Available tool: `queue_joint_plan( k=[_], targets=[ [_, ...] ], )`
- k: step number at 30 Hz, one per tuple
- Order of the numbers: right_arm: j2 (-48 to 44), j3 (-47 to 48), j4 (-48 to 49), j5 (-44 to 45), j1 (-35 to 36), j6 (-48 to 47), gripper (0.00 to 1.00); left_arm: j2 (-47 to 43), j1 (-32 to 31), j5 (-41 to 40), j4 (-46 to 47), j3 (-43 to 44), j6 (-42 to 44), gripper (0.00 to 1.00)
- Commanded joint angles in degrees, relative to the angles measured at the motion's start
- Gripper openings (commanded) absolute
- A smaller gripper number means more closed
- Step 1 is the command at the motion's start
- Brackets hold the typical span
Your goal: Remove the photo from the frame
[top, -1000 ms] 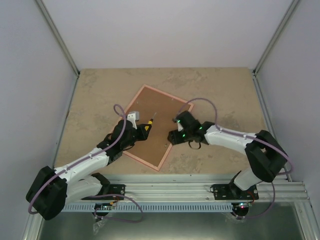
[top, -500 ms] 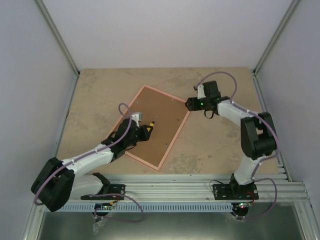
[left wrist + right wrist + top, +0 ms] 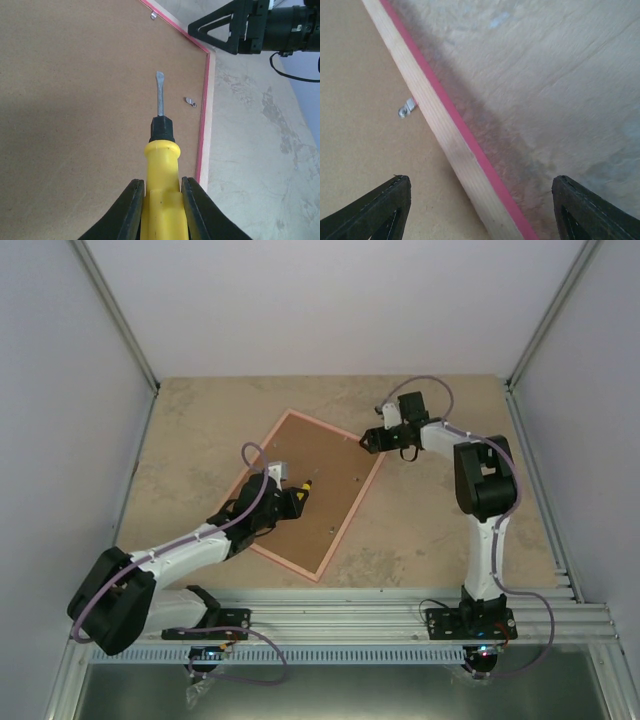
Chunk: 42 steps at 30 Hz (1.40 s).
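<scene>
A tan, stone-patterned table carries everything. On it, left of the middle and turned at a slant, lies the frame, a thin pink rectangle with pale wood showing on its back side. It lies face down, so its brown backing board fills it and the photo cannot be seen.

The left arm reaches from the near left corner out over the near left part of the frame. The right arm stands up from the near right and bends over to the far right corner of the frame.

The left gripper is over the board, and its two black fingers are clamped narrowly on the yellow handle of a screwdriver. The flat grey blade points toward the far right corner of the frame. Whether the tip touches the board cannot be told.

The right gripper hangs over the frame's far edge near that corner. Its fingers are spread wide with nothing between them. One is above the board and the other above the bare table, with the pink edge running between them.

A small metal clip sits on the board just beside the wooden edge there. From the left wrist, one clip shows right of the blade, and another by the far edge.
</scene>
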Motion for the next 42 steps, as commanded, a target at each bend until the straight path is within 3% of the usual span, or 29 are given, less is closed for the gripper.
queue_joint_plan(
  k=[1,16,27,33,42],
  targets=[
    [1.2,-0.9,-2.1,-4.8,-0.1,-0.8,0.78,0.2,0.3,0.1,0.9,1.7,1.2,0.0],
    [-15.9,-27.2,6.2,-6.2,3.8,4.5,0.75,0.8,0.3,2.1,0.6,2.0,1.2,0.0],
    [-26.2,-40.0,7.4,-4.3,10.8,7.9,0.71,3.3,0.3,3.6,0.0,2.2,0.3,0.0],
    [-27.8,-41.1,3.9,0.8,14.5,6.2,0.69,3.8,0.3,4.3,0.4,1.9,-0.1,0.0],
    [-23.7,-31.3,0.3,8.8,15.0,0.9,0.67,5.2,0.2,5.6,1.2,1.9,0.0,0.0]
  ],
)
